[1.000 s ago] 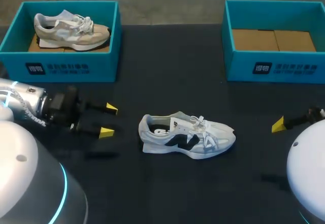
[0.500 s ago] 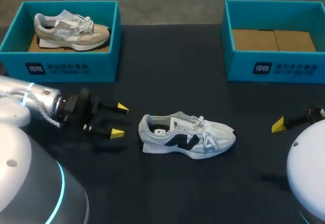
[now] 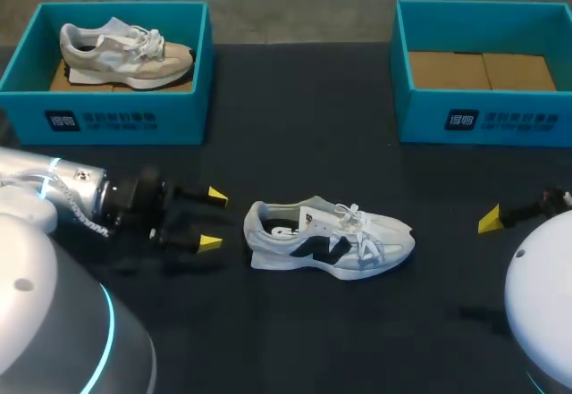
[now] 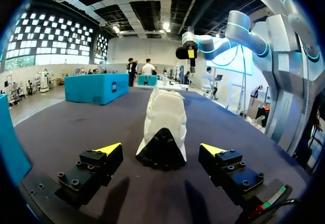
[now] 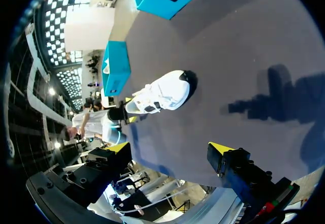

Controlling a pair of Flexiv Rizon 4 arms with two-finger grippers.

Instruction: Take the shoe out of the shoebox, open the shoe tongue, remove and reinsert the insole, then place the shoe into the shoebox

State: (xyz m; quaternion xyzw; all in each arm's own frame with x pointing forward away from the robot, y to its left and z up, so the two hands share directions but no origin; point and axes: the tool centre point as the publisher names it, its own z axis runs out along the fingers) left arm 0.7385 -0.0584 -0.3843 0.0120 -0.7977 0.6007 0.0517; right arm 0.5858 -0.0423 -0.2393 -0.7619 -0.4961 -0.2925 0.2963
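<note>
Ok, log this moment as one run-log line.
white sneaker lying on table | left gripper open, facing its heel | right gripper open, clear of it

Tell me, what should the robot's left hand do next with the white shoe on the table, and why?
Probably slide the left gripper forward a little, so its fingers come to either side of the heel of the white shoe. The fingers stand open, the heel sits straight ahead of the gap between them, and neither finger touches it yet.
</note>
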